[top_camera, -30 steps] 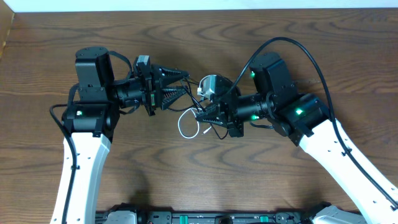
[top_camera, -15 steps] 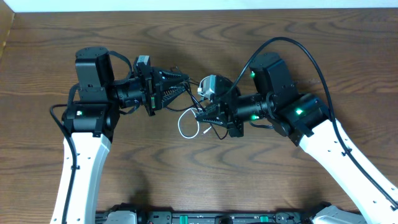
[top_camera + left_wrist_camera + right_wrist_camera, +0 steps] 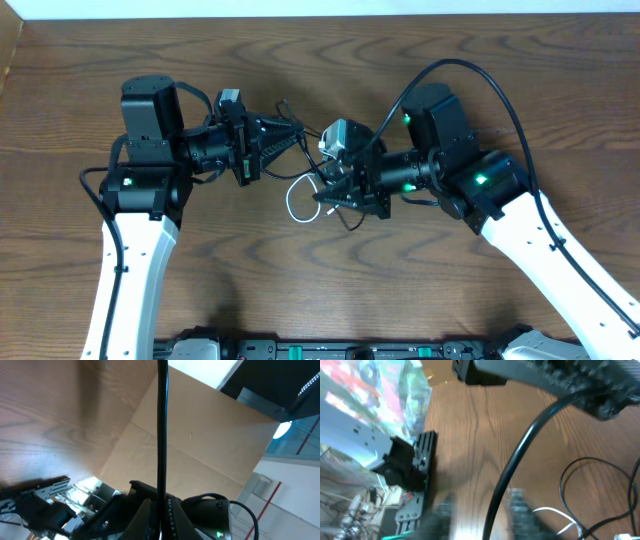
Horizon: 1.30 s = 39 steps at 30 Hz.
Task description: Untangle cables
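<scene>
The left gripper's [image 3: 295, 128] fingers were pressed together, apparently clamped on a black cable [image 3: 161, 425] pulled straight. The right gripper's [image 3: 325, 195] fingers were held apart, and the white cable [image 3: 288, 207] was seen looped on the table [image 3: 400, 60] just beside them, between the two grippers.

I work over a brown wood-grain table [image 3: 330, 300], with a pale strip [image 3: 300, 8] along its far edge. A tan board [image 3: 200, 450] rises nearby, with a bright light [image 3: 282, 430] beyond it.
</scene>
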### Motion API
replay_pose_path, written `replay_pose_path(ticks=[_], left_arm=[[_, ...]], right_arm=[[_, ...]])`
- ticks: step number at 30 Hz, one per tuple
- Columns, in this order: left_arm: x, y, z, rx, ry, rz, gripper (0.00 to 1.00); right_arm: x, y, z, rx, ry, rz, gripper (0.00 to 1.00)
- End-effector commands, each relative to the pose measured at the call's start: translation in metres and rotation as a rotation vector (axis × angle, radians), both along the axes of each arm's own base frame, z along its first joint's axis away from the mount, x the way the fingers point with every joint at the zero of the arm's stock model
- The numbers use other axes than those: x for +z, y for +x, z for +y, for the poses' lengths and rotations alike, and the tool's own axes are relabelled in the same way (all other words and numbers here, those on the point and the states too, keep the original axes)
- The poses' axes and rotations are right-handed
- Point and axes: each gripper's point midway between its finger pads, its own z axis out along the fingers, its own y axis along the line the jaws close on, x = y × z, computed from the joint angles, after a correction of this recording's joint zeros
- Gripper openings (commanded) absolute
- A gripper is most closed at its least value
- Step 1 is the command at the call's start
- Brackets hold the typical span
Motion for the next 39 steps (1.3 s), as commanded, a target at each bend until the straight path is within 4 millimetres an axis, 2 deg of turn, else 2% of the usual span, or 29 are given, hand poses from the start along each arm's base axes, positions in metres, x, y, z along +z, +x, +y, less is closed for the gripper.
replay_pose_path(ticks=[1, 5, 7, 9, 11, 18, 26, 31, 35, 37, 39], left_arm=[[-0.008, 0.013, 0.007, 0.06, 0.075, -0.057, 0.08], [-0.017, 0.028, 0.018, 0.144, 0.167, -0.102, 0.08], [-0.014, 0.031, 0.019, 0.153, 0.169, -0.129, 0.08], [0.003, 0.032, 0.014, 0.125, 0.123, -0.191, 0.07], [0.027, 0.031, 0.007, 0.083, 0.044, -0.249, 0.07], [0.111, 0.033, 0.004, 0.09, -0.135, -0.488, 0.07], [0.193, 0.022, 0.011, 0.154, -0.236, -0.658, 0.07], [0.241, 0.018, 0.022, 0.254, -0.272, -0.765, 0.08], [0.267, 0.026, 0.041, 0.413, -0.278, -0.862, 0.08], [0.27, 0.033, 0.049, 0.478, -0.257, -0.902, 0.08], [0.264, 0.039, 0.049, 0.487, -0.214, -0.917, 0.08]], right_arm=[[0.007, -0.002, 0.004, -0.011, 0.022, 0.067, 0.68], [0.009, 0.007, -0.001, -0.067, 0.029, 0.134, 0.87], [0.009, 0.013, -0.006, -0.101, 0.027, 0.17, 0.92], [0.008, 0.02, -0.012, -0.137, 0.027, 0.201, 0.97], [0.008, 0.028, -0.02, -0.173, 0.03, 0.224, 0.99], [0.006, 0.055, -0.049, -0.317, 0.038, 0.336, 0.99], [-0.002, 0.054, -0.056, -0.338, 0.013, 0.382, 0.99], [-0.003, 0.055, -0.056, -0.344, 0.01, 0.38, 0.99], [-0.006, 0.058, -0.058, -0.369, -0.004, 0.373, 0.99], [-0.006, 0.058, -0.058, -0.37, -0.004, 0.373, 0.99], [-0.006, 0.058, -0.058, -0.37, -0.006, 0.377, 0.99]])
